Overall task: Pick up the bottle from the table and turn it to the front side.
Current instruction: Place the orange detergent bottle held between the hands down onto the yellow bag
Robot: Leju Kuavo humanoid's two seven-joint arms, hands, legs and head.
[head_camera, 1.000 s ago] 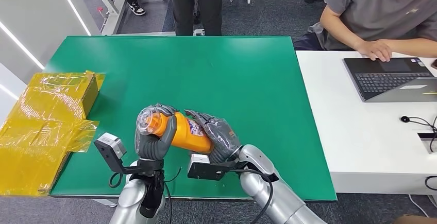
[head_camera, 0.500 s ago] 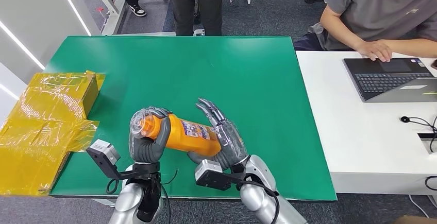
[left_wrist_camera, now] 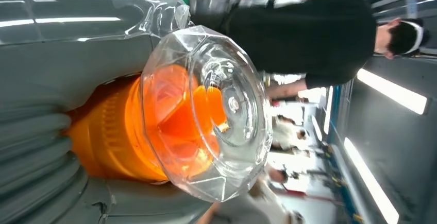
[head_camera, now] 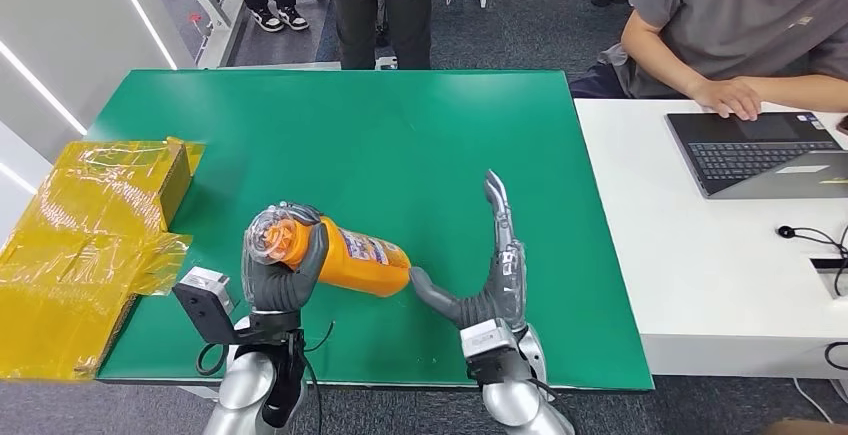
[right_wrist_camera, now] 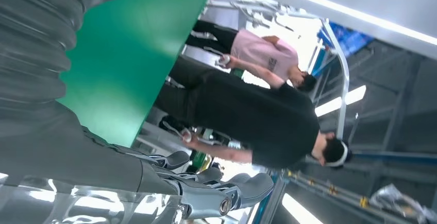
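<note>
An orange bottle (head_camera: 350, 256) with a clear faceted cap (left_wrist_camera: 211, 110) lies tilted above the green table (head_camera: 400, 145), its cap to the left and its printed label facing up. My left hand (head_camera: 280, 275) grips it around the neck, just behind the cap. My right hand (head_camera: 495, 275) stands to the right of the bottle with its fingers (right_wrist_camera: 221, 195) straight and pointing up. Its thumb reaches toward the bottle's base; I cannot tell whether it touches.
A yellow wrapped box (head_camera: 85, 245) sits at the table's left edge. To the right stands a white desk (head_camera: 700, 255) with a laptop (head_camera: 760, 150) and a seated person (head_camera: 740, 25). More people (head_camera: 380, 5) stand beyond the table's far edge.
My right hand let go of the bottle's body, swung out to the right and kept its fingers open. The bottle stays in my left hand, shifted slightly left, its label now uncovered.
</note>
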